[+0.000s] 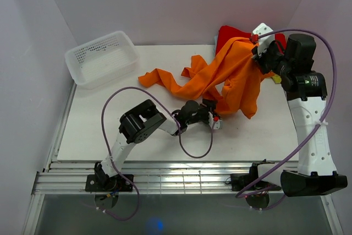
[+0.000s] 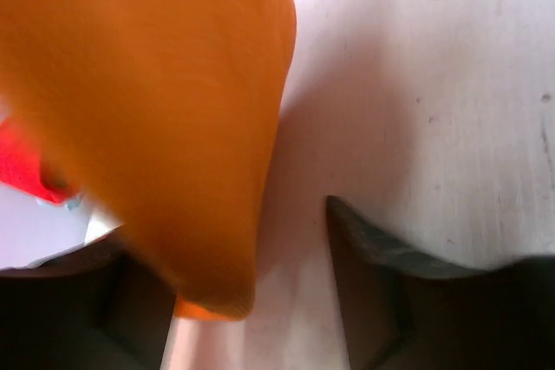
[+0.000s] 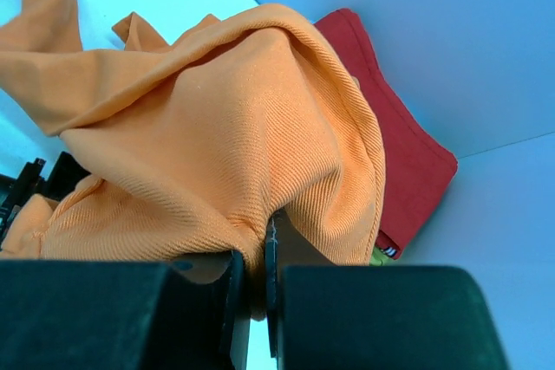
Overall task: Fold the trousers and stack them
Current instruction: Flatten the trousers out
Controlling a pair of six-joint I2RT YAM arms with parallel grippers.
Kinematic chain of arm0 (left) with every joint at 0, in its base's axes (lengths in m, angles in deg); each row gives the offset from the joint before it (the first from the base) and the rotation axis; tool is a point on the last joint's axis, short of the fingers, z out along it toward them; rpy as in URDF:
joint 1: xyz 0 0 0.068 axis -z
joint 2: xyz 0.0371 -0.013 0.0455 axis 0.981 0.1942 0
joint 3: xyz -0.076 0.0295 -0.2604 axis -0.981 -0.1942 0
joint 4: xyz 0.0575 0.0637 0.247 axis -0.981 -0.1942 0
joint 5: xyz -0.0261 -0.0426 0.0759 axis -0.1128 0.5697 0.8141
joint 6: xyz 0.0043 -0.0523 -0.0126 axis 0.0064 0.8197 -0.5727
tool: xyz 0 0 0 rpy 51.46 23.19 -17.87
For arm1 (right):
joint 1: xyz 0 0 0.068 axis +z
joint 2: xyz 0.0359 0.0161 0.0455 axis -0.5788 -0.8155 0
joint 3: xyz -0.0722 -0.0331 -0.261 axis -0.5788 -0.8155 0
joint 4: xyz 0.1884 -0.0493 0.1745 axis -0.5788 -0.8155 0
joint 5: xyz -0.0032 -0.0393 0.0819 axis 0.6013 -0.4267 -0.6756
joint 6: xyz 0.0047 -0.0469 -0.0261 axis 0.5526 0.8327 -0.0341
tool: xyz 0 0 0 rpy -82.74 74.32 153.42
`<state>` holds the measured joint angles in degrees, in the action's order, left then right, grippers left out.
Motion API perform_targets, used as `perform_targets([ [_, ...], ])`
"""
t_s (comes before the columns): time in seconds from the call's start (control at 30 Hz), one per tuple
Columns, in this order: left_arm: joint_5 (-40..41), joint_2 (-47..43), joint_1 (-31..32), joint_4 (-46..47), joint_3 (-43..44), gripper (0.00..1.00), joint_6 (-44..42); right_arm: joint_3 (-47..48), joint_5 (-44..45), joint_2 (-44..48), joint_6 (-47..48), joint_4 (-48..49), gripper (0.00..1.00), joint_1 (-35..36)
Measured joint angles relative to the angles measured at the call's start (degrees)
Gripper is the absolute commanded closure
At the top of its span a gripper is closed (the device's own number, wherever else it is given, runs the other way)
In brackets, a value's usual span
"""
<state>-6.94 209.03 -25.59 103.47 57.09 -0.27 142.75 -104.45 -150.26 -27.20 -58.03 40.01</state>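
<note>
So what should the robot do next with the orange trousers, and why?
Probably close the left gripper on the hanging edge of the trousers. The right gripper pinches them up high, and a fold of cloth dangles between the left one's open fingers, so a second grip could let both arms spread them flat.

The right gripper [image 3: 258, 279] pinches its two dark fingers tight on a bunched fold of the orange trousers [image 3: 217, 136], which hang down from it. Just behind the trousers, partly covered by them, lies a red folded cloth [image 3: 412, 158].
</note>
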Motion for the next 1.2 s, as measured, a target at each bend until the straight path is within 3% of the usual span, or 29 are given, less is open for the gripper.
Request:
perform_targets([
  [0.03,0.8,0.3,0.0,0.5,-0.1,0.42,-0.5,0.4,0.0,0.1,-0.1,0.1,0.92,0.0],
  [0.07,1.4,0.4,0.0,0.8,-0.7,0.58,-1.0,0.5,0.0,0.3,-0.2,0.3,0.92,0.0],
  [0.17,2.8,-2.1,0.0,0.0,-5.5,0.84,-1.1,0.5,0.6,0.8,-0.1,0.4,0.92,0.0],
  [0.2,3.4,-5.2,0.0,-3.1,-8.5,0.96,-0.6,0.5,0.9,0.8,0.2,0.4,0.92,0.1],
  [0.23,3.5,-9.2,-0.2,-7.5,-10.6,1.00,0.4,0.5,1.3,0.8,0.4,0.4,0.92,0.1],
  [0.4,1.3,-32.5,-1.4,-36.6,-10.8,1.00,7.6,-1.3,3.1,1.3,2.0,3.5,0.92,0.1],
  [0.43,0.5,-41.9,-2.6,-41.6,-10.1,1.00,8.6,-1.5,3.2,1.2,2.1,3.6,0.92,0.1],
  [0.53,-1.0,-57.5,-5.6,-56.4,-7.8,1.00,11.4,-1.7,2.8,0.5,1.9,4.3,0.92,0.2],
  [0.67,0.2,-70.6,-9.7,-74.9,-6.0,1.00,12.7,-1.6,1.2,-1.7,0.8,4.7,0.92,1.6],
  [0.83,1.9,-72.9,-15.6,-99.0,3.1,1.00,11.0,-2.1,0.6,-5.0,0.3,4.4,0.92,6.2],
  [0.97,5.2,-71.2,-16.6,-113.0,14.7,1.00,9.6,-7.2,1.8,-4.8,1.1,5.1,0.92,11.7],
  [1.2,14.4,-63.5,-16.6,-120.5,36.2,1.00,7.1,-17.8,3.9,-3.6,3.7,4.6,0.92,13.4],
])
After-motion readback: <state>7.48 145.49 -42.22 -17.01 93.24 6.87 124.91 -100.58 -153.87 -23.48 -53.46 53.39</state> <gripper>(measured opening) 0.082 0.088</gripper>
